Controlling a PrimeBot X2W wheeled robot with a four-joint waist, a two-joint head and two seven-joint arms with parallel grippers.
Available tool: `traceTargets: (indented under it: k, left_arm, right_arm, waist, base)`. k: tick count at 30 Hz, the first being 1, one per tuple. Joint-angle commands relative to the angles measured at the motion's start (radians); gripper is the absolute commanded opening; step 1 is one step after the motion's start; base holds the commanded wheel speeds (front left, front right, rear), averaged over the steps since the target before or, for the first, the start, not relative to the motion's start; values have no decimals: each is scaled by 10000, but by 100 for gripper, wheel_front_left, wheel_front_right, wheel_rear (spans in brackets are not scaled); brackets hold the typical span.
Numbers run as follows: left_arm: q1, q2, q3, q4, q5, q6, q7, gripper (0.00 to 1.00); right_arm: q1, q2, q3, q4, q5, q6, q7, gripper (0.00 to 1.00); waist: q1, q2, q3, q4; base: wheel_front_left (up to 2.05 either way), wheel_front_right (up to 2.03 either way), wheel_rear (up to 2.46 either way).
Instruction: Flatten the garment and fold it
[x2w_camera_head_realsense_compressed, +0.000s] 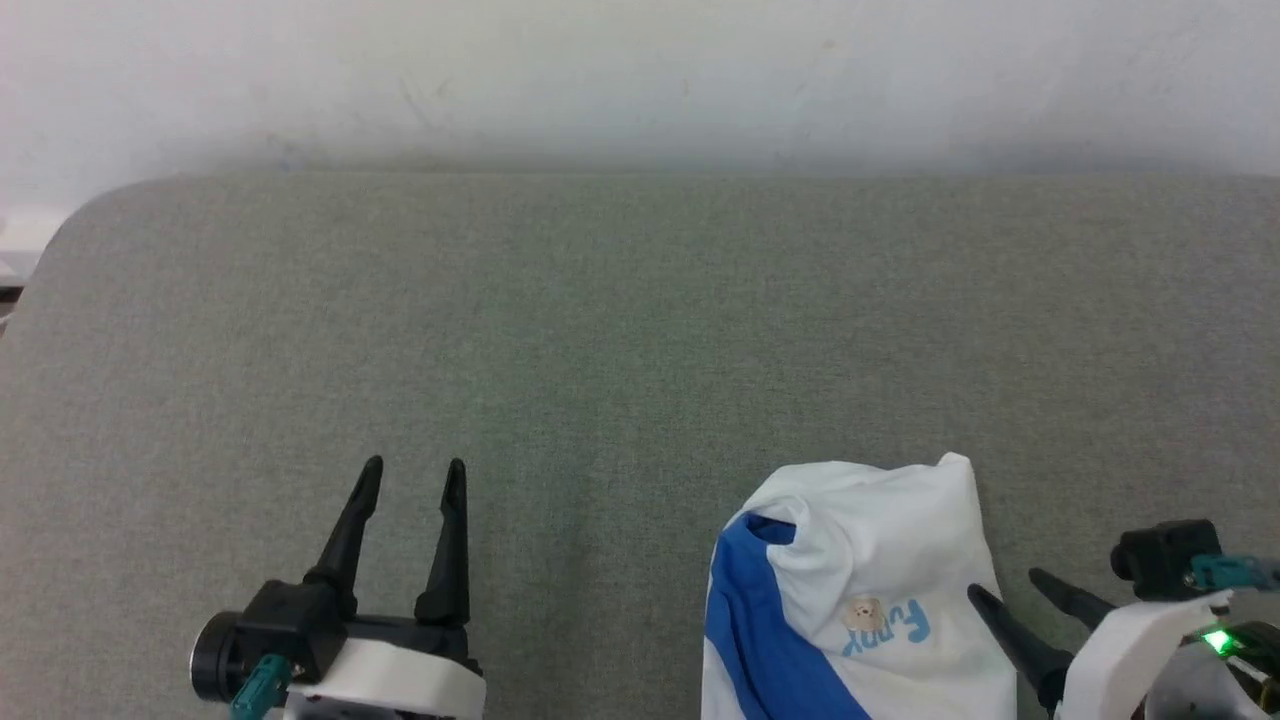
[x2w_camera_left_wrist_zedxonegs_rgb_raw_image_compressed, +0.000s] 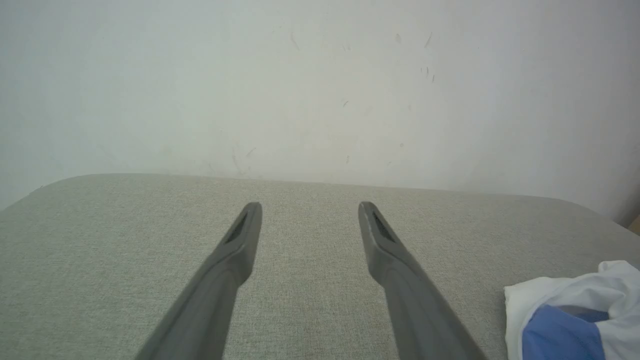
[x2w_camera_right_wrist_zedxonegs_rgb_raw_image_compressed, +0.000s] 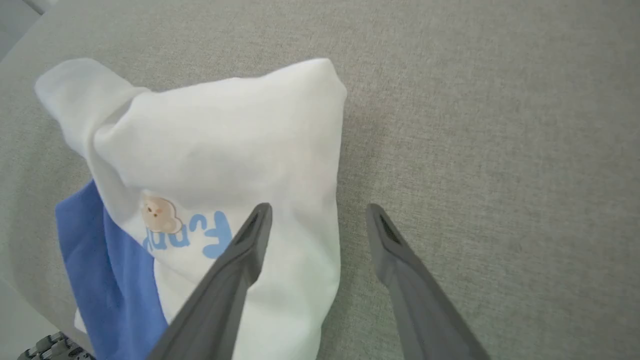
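The garment (x2w_camera_head_realsense_compressed: 860, 590) lies crumpled at the near right of the grey table (x2w_camera_head_realsense_compressed: 600, 350), white with a blue sleeve and a bear face beside light-blue print. In the right wrist view the garment (x2w_camera_right_wrist_zedxonegs_rgb_raw_image_compressed: 225, 150) fills the left half. My right gripper (x2w_camera_head_realsense_compressed: 1005, 585) is open at its right edge; one finger hangs over the white cloth and the other over bare table, seen in the right wrist view too (x2w_camera_right_wrist_zedxonegs_rgb_raw_image_compressed: 317, 207). My left gripper (x2w_camera_head_realsense_compressed: 413, 468) stands open over bare table at the near left, well clear of the garment (x2w_camera_left_wrist_zedxonegs_rgb_raw_image_compressed: 575, 315); in the left wrist view its jaws (x2w_camera_left_wrist_zedxonegs_rgb_raw_image_compressed: 309, 205) hold nothing.
A pale wall (x2w_camera_head_realsense_compressed: 640, 80) rises behind the table's far edge. The table's rounded far-left corner (x2w_camera_head_realsense_compressed: 110, 200) shows, and grey cloth stretches between the two grippers and beyond them.
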Motion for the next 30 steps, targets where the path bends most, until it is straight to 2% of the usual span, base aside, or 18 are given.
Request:
traceTargets:
  k: [1,7,12,13,14,15,19,23,30]
  left_arm:
    - [-226,-14,-52,38,134,-40,-47,100]
    - [-592,-14,-232,164,138,-28,-47,100]
    - [-678,-14,-262,221,124,-24,-47,100]
    - [-682,-14,-271,236,124,-21,-47,100]
    - [-675,-14,-275,257,126,-14,-47,100]
    - [-664,-14,-279,278,128,-15,-47,100]
    - [-619,-14,-248,296,165,-61,-47,100]
    - [-576,-15,-307,249,230,-146,-47,100]
    - [-948,-15,-1004,71,242,-211,-47,100]
  right_arm:
    - [-249,-19,9,159,198,-19,323,100]
    - [-808,62,317,1189,602,-19,1559,100]
    - [-1179,223,926,1885,726,-19,1708,100]
    - [-1230,212,1079,2008,708,-19,1682,56]
    - [-1285,192,1200,2126,659,-19,1606,19]
    - [-1346,158,1334,2214,591,-19,1489,0]
    - [-1728,-18,1594,2382,336,-19,692,0]
    - [-2229,-484,1792,2259,-178,-19,299,0]
    - [-3363,-1978,2422,1663,-1028,-19,830,0]
  waist:
    - [0,1,295,195]
    - [0,1,728,550]
    - [0,1,821,675]
    - [0,1,808,681]
    - [0,1,771,674]
    - [0,1,722,653]
    - [0,1,411,386]
    - [0,1,108,-150]
    - [0,1,398,-1489]
  base:
    - [0,0,0]
    - [0,0,0]
    - [0,0,0]
    - [0,0,0]
    - [0,0,0]
    - [0,0,0]
    - [0,0,0]
    - [0,0,0]
    - [0,0,0]
